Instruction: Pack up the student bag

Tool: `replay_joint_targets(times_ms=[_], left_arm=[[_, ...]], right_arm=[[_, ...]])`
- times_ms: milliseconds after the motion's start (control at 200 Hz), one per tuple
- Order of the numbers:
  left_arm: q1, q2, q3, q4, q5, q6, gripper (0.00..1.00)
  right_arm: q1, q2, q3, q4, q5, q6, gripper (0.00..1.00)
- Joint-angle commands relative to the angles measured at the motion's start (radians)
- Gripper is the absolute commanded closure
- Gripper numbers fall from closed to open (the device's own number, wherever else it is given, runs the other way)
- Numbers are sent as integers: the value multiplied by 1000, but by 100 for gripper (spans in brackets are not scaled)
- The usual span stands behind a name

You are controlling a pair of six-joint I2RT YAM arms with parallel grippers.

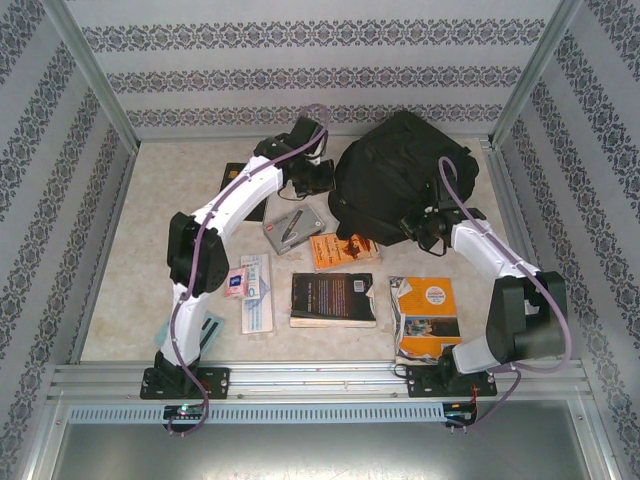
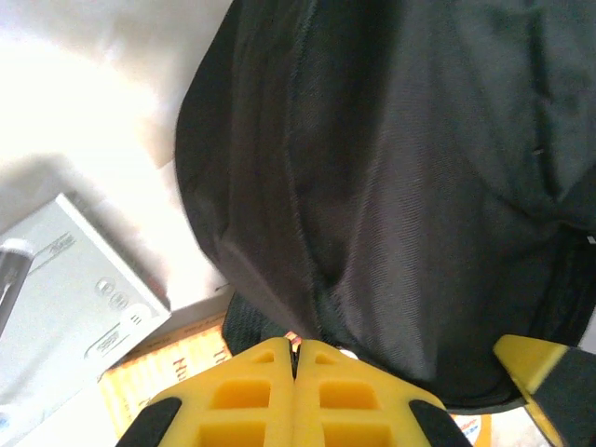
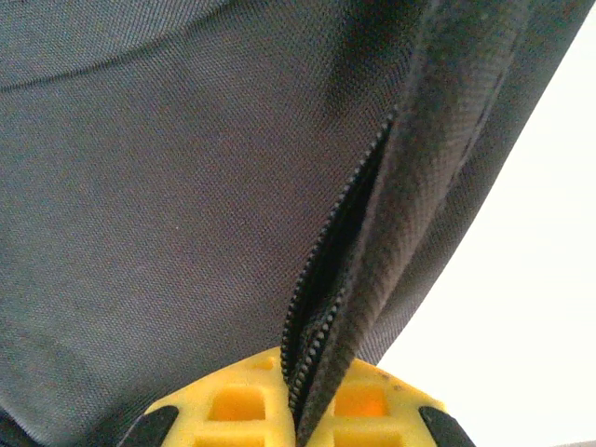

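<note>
The student bag [image 1: 395, 170], a big black fabric backpack, sits at the back right of the table. My left gripper [image 1: 322, 180] is at its left lower edge. In the left wrist view its yellow fingers are pressed together [image 2: 294, 343], tips against the bag's fabric [image 2: 391, 186]; a small light speck shows at the tips, and I cannot make out what it is. My right gripper [image 1: 432, 225] is at the bag's right front side. It is shut [image 3: 312, 372] on the fabric edge beside a partly open zipper [image 3: 326, 279] of the bag [image 3: 186, 186].
In front of the bag lie a grey flat device [image 1: 293, 229], an orange book [image 1: 343, 250], a black-covered book [image 1: 333, 298] and an orange-and-white book [image 1: 425, 318]. A pink box [image 1: 237, 283] and a long pale packet [image 1: 257, 292] lie at the left. Patterned walls enclose the table.
</note>
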Motion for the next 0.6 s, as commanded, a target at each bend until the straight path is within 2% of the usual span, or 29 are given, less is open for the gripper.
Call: replay_joint_targets(times_ms=[0, 155, 230, 330, 375, 470, 595], left_arm=[[35, 81, 152, -34, -54, 47, 100], [43, 229, 398, -151, -68, 79, 100], [39, 274, 484, -183, -31, 76, 100], [16, 278, 515, -187, -10, 80, 100], [3, 267, 516, -186, -4, 86, 100], [-28, 246, 514, -189, 12, 88, 100], [-69, 222, 514, -191, 30, 80, 100]], right_arm=[[-35, 24, 55, -77, 85, -97, 100], [-54, 35, 92, -120, 144, -146, 100], [-55, 36, 107, -131, 160, -158, 100], [-52, 19, 116, -131, 148, -144, 76], [-47, 0, 118, -133, 141, -125, 68], [-29, -55, 124, -121, 107, -97, 60], [40, -106, 159, -109, 95, -144, 54]])
